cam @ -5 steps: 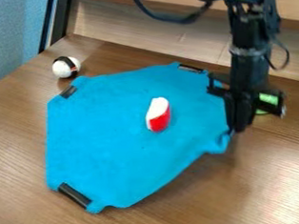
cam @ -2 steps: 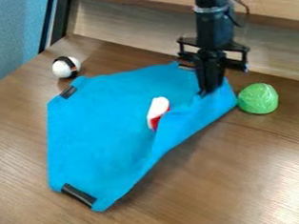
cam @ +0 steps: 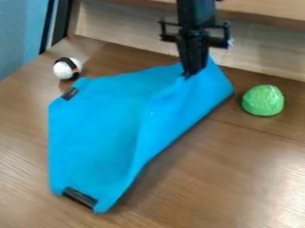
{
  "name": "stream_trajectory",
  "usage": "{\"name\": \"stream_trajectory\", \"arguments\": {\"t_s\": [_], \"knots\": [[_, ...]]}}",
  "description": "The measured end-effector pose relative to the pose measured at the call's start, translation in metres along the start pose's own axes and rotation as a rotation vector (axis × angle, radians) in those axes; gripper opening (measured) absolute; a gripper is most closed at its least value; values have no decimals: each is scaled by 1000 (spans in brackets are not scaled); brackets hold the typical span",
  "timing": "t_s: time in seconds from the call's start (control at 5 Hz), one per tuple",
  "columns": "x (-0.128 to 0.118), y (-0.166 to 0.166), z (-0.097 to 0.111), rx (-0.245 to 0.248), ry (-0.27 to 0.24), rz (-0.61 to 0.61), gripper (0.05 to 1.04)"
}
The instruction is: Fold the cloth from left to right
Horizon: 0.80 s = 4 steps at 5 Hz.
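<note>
Holds the cloth (cam: 95, 134), partly flat on the desk (cam: 238, 188), by its lifted far side, seemingly pinched in the tool (cam: 188, 75); hangs nearly upright from above, between white ball (cam: 65, 68) and green lump (cam: 263, 100).

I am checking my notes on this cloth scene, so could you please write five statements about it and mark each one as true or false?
1. The gripper holds the blue cloth. True.
2. The green round thing lies on the cloth. False: it is on the table, right of the cloth in the picture.
3. The picture's right side of the cloth is partly folded over. True.
4. The black-and-white ball is between the fingers. False: it rests on the table near the cloth's upper left corner.
5. The cloth lies completely flat. False: its far right part is lifted.
</note>
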<state>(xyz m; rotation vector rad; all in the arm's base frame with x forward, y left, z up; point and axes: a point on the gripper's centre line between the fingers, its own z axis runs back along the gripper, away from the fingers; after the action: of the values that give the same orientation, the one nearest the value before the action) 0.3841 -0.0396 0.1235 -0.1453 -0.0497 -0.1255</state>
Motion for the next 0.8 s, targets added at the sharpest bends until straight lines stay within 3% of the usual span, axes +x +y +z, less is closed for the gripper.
{"name": "stream_trajectory", "arguments": {"t_s": [0.4, 0.8], "knots": [[-14, 24, 20, -3, -43, 71, 55], [-24, 72, 17, -11, -36, 163, 55]]}}
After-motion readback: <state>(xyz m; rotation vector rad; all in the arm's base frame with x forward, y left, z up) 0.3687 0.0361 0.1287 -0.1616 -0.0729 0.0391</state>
